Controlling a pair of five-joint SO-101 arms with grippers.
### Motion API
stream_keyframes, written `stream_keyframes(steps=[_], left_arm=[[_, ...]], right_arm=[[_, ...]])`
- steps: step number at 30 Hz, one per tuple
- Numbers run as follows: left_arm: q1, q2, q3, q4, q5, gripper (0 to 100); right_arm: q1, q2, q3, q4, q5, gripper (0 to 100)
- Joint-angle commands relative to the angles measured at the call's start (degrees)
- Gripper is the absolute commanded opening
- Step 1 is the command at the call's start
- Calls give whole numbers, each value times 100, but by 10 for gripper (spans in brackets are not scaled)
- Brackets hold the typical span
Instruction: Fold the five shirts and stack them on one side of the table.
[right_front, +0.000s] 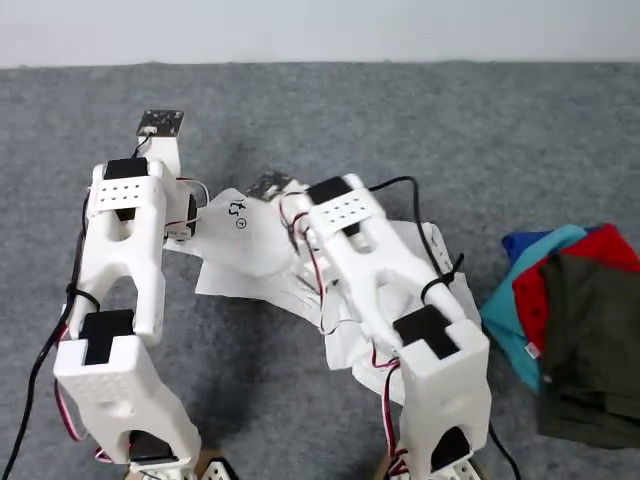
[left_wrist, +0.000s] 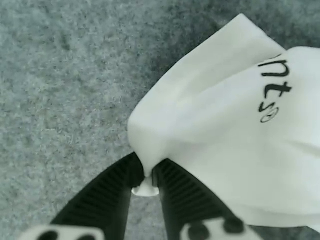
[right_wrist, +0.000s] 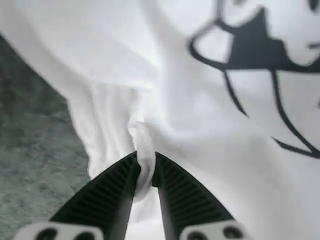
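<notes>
Pinching a bunched edge of the white shirt (left_wrist: 215, 125), your left gripper (left_wrist: 146, 169) has its jaws nearly together, with only a thin wad of cloth between them, close to the black printed letters. Your right gripper (right_wrist: 145, 161) does the same: jaws narrow, clamped on a rolled ridge of that white shirt, beside the black line drawing on the fabric. In the high view you see the shirt crumpled and spread mid-table under and between both arms. Your left arm is on the shirt's left edge and your right arm reaches over its middle. The cloth lies on the gray table (right_front: 450, 130), wrinkled and only partly flat. I cannot tell how far either pinched part is lifted off the surface. Well apart, at the right side of the table, you have a stack (right_front: 560, 320) of four shirts. The dark olive shirt (right_front: 595, 340) is on top, the red shirt (right_front: 612, 245) under it, then the teal shirt (right_front: 503, 318), and the blue shirt (right_front: 524, 244) peeks out at the far edge. The pile is loosely aligned, each layer offset.
</notes>
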Motion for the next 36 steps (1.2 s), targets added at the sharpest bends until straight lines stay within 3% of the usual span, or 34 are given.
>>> stream_keyframes(steps=[1,14,19,28,36], left_arm=[[0,-79,-40,26,-35,13],[0,-79,-40,35,-26,13],[9,-79,-40,35,-26,13],[9,-79,-40,35,-26,13],[9,-79,-40,44,-26,13]], right_arm=[[277,-418,-105,13,26,11],[2281,-1657,-105,382,-220,11],[2624,-1648,-70,514,-211,15],[2475,-1727,44,673,-264,101],[532,-1912,-35,2264,-352,103]])
